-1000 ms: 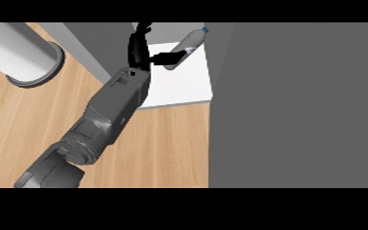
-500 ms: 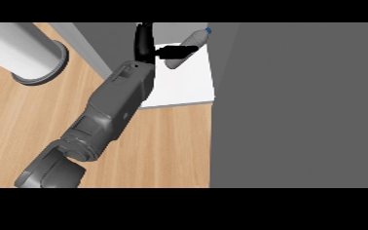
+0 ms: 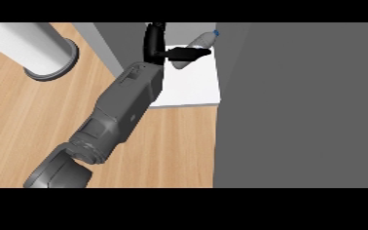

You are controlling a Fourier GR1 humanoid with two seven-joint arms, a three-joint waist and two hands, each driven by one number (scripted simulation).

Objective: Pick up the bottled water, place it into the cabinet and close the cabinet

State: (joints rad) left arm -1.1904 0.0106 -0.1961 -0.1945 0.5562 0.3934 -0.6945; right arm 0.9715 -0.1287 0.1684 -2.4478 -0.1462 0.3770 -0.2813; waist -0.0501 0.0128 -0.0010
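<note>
Your left hand (image 3: 155,43) has let go of the clear plastic water bottle with a blue cap (image 3: 200,43), fingers open beside it; the bottle lies tilted on the white cabinet shelf (image 3: 193,85), already set down; the grey cabinet door (image 3: 287,107) stands open to admit it; right hand not visible.

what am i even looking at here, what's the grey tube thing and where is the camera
The picture is taken from the robot's head, looking steeply down at a wooden floor. The grey tube is the robot's left forearm, which ends in a black left hand. That hand is open beside a tilted bottled water on the white cabinet shelf. The big grey panel at the right looks like part of the cabinet. A white cylinder stands at the upper left. The right hand is out of view.
</note>
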